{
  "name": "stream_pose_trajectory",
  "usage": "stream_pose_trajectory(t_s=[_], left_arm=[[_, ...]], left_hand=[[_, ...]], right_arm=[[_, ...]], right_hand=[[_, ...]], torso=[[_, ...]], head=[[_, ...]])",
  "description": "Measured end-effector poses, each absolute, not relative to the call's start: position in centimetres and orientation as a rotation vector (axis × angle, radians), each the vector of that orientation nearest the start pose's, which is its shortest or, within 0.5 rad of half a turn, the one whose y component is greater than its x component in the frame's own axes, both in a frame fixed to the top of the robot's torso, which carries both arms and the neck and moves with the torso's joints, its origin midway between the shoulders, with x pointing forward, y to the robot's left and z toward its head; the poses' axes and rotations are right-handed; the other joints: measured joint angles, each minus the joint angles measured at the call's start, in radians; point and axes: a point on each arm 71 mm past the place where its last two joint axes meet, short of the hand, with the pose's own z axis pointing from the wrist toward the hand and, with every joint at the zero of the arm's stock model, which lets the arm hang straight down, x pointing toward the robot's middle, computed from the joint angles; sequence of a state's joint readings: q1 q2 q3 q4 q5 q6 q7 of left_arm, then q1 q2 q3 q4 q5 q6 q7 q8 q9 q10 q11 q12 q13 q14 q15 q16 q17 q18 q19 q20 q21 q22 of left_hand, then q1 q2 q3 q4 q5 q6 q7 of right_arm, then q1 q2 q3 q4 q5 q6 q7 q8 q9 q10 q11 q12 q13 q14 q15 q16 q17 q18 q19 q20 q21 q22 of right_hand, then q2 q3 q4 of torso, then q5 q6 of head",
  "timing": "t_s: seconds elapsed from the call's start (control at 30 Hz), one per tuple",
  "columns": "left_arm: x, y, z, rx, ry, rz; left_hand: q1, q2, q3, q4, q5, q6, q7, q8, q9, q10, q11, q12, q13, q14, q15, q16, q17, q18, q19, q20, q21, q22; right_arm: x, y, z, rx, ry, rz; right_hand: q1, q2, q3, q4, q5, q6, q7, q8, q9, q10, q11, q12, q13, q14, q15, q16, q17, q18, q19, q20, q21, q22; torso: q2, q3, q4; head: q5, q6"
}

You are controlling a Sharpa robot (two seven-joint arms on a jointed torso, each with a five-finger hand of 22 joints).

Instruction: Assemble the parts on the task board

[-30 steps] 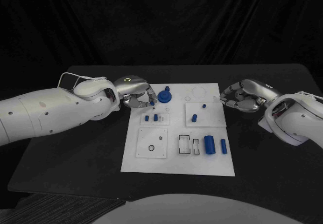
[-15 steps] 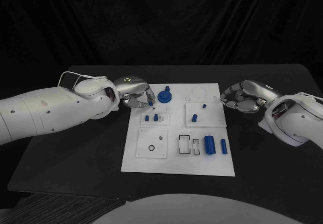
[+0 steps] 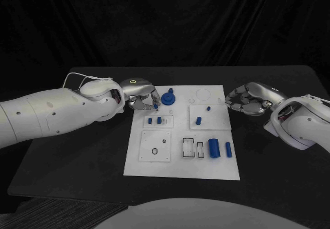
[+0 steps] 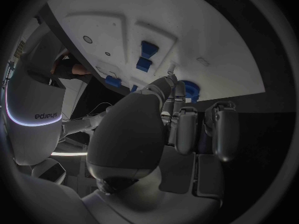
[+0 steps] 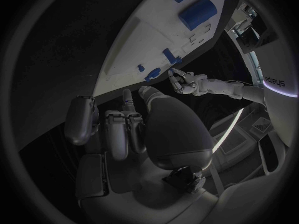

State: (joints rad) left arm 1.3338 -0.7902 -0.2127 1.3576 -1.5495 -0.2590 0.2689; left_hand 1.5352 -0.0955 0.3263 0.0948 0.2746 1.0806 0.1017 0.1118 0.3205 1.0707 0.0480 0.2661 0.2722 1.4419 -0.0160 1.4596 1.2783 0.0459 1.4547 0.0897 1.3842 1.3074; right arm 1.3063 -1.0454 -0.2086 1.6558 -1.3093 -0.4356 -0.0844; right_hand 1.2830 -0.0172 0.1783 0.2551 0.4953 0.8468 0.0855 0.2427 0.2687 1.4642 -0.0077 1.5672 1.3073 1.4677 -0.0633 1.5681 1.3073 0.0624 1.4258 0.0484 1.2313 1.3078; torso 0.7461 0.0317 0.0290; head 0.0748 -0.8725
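Head view: left hand (image 3: 143,100) at task board (image 3: 183,167) corner.

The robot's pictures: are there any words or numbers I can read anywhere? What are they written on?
"sharpa", seen upside down, on the robot's white body panel in the left wrist view.
The same brand word on a white panel in the right wrist view, too curved and small to read surely.
No words or numbers readable on the task board or the blue parts.

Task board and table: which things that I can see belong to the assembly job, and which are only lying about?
Job:
- task board
- blue parts, e.g. large cylinder, round part
- left hand at the board's far-left corner
- right hand, curled, holding nothing

Lying about:
- only the black table
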Motion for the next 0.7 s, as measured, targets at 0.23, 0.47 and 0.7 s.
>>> stream_pose_trajectory(t_s=[0.23,0.47,0.7], left_arm=[[50.22,20.09,-18.83,0.604,1.638,-0.735],[50.26,19.96,-18.92,0.606,1.647,-0.735],[50.30,19.95,-19.00,0.606,1.655,-0.732]], left_hand=[[0.000,0.000,0.001,-0.001,0.000,0.000,0.000,-0.004,-0.002,0.005,0.002,0.000,-0.002,0.000,0.000,0.000,-0.004,0.000,0.000,0.000,0.000,0.000],[0.000,0.000,0.004,-0.004,0.000,0.000,0.000,-0.004,-0.002,0.005,0.002,0.000,-0.003,0.000,0.000,-0.004,-0.007,0.000,0.000,0.000,-0.004,0.000],[0.000,0.000,0.007,-0.007,0.000,0.000,0.000,-0.006,-0.002,0.005,0.002,-0.004,-0.004,-0.004,0.004,-0.004,-0.007,0.000,-0.017,0.005,-0.031,0.000]], right_arm=[[45.37,-26.51,-18.07,-0.001,1.663,0.614],[45.38,-26.56,-18.09,0.000,1.663,0.613],[45.39,-26.56,-18.10,0.000,1.663,0.613]], right_hand=[[0.002,0.002,0.000,0.000,0.000,0.000,0.000,0.000,0.000,0.000,0.000,0.000,0.000,0.000,0.000,0.000,0.000,0.000,0.000,0.000,0.000,0.000],[0.004,0.004,0.000,0.000,0.000,0.000,0.000,0.000,0.000,0.000,0.000,0.000,0.000,0.000,0.000,0.000,0.000,0.000,0.000,0.000,0.000,0.000],[0.004,0.004,0.000,0.000,0.000,0.000,0.000,0.000,0.000,0.000,0.000,0.000,0.000,0.000,0.000,0.000,0.000,0.000,0.000,0.000,0.000,0.000]], torso=[[0.000,0.0000,-0.0002],[0.001,0.0004,-0.0001],[0.000,0.0006,-0.0001]], head=[[-0.001,0.000],[-0.001,0.000],[-0.003,0.000]])
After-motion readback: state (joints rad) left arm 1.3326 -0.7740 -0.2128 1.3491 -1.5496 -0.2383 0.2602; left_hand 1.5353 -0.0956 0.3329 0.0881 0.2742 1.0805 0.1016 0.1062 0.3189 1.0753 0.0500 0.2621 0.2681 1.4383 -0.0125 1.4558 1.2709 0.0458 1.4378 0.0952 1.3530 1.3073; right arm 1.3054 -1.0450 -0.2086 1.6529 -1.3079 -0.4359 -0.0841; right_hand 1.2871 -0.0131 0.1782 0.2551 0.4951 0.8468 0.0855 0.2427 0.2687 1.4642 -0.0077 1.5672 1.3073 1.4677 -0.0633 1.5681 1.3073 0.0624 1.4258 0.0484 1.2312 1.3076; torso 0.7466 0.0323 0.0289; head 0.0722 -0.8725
